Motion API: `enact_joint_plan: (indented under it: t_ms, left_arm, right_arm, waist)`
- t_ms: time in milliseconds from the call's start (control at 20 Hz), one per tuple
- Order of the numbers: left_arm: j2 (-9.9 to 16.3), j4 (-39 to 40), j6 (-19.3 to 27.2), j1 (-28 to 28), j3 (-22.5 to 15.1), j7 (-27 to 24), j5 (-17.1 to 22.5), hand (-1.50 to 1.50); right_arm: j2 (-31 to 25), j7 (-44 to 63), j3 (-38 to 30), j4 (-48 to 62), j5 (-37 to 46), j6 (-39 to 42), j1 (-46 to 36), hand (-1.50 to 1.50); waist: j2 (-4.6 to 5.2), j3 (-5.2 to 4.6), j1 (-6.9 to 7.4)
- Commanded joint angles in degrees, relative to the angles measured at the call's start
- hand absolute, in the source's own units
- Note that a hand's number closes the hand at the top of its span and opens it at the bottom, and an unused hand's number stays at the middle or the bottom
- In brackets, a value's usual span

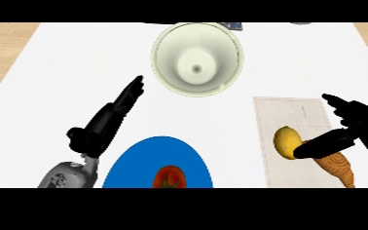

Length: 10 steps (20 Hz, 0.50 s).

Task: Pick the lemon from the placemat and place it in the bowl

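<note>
- Right hand (338, 139) is coming in from the right over the placemat (295, 114); its thumb is lying against the lemon's right side, fingers reaching up and away, not curling round anything.
- Lemon (286, 142) is sitting on the placemat's lower part: yellow, oval, smooth, with a small nub at the top; partly hidden by the thumb.
- A brown, grainy wooden object (338, 168) is lying just below the thumb; cannot tell what it is.
- Bowl (197, 58), pale cream, is standing well apart up-left, holding nothing.
- Blue plate (137, 168) at the lower edge is carrying a tomato (170, 178).
- Left hand (115, 112) is resting at left, fingers straight and pressed together.
</note>
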Motion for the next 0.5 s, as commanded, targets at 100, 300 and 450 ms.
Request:
enact_joint_plan:
  t_ms: [100,300,450]
  left_arm:
    - [0.04,1.71,-1.09,-0.98,1.52,-0.17,0.36,0.00]
    - [0.78,-1.13,-0.69,-0.96,2.44,2.30,0.41,0.00]
    - [-2.77,1.03,1.84,-1.06,0.37,1.54,-1.77,0.00]
  right_arm:
    - [2.31,15.36,3.57,1.58,-1.57,1.33,-7.67,-1.50]
    - [5.37,15.39,9.12,2.25,4.04,-2.46,-8.35,-1.50]
    - [4.84,15.39,9.81,3.71,5.46,-2.78,-10.25,-1.50]
  waist:
    - [-0.12,0.10,-0.99]
    - [-0.35,0.16,-1.16]
    - [-0.36,0.12,-1.69]
